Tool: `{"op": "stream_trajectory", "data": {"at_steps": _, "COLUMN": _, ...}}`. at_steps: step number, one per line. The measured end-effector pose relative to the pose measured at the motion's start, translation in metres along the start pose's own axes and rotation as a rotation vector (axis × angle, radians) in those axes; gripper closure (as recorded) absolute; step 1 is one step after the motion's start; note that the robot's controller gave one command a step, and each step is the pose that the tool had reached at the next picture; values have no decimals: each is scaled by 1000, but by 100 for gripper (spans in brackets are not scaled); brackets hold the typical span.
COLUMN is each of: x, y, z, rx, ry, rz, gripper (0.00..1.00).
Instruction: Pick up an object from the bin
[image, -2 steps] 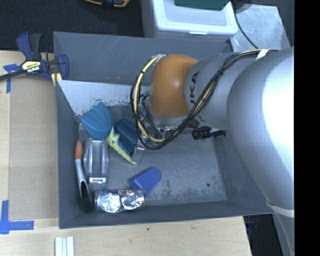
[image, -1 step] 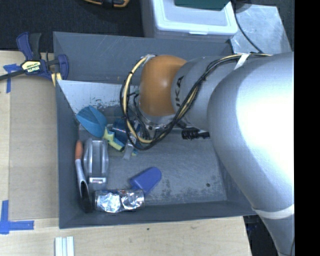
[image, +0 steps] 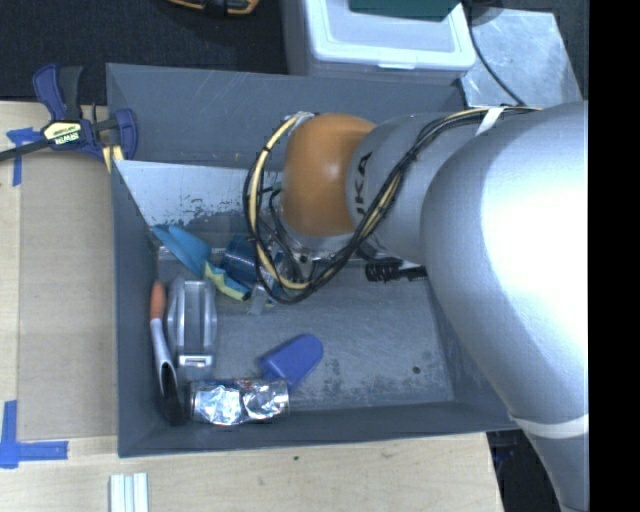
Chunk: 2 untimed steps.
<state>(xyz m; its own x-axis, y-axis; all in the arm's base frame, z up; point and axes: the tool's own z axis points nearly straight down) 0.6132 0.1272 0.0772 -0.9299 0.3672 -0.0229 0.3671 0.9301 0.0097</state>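
My gripper (image: 283, 266) hangs low in the bin's back middle, mostly hidden beneath the arm's orange cover. Just to its left lies a dark blue and yellow thing (image: 233, 272), touching or nearly touching the gripper. A light blue flat piece (image: 184, 247) lies further left against the back wall. In front of the gripper, a blue rounded block (image: 292, 357) rests against the foil wrapper on the bin floor.
A clear tape dispenser (image: 192, 319) and an orange-handled small trowel lie along the left wall. A crumpled foil wrapper (image: 240, 402) and a black thing (image: 170, 392) sit at the front left. The big arm covers the bin's right side.
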Motion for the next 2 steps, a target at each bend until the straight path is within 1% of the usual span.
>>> {"op": "stream_trajectory", "data": {"at_steps": 2, "x": -2, "y": 0, "z": -7, "rx": -1, "ry": -4, "rz": 0, "gripper": 100}}
